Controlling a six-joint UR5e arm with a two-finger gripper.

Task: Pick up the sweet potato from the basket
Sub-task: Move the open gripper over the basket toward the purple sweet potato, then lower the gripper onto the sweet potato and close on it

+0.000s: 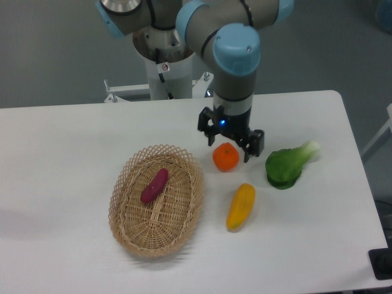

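Observation:
A small magenta-purple sweet potato [154, 185] lies tilted inside the oval tan wicker basket [130, 226], in its upper half. The gripper [230, 144] hangs open above the table to the right of the basket, just over the round orange [225, 157]. Its two dark fingers [252, 146] point down with nothing between them. It is well apart from the sweet potato and the basket rim.
A yellow-orange oblong fruit [241, 206] lies below the orange. A green leafy vegetable [288, 165] sits further right. The robot base [165, 55] stands at the back behind the white table [61, 153].

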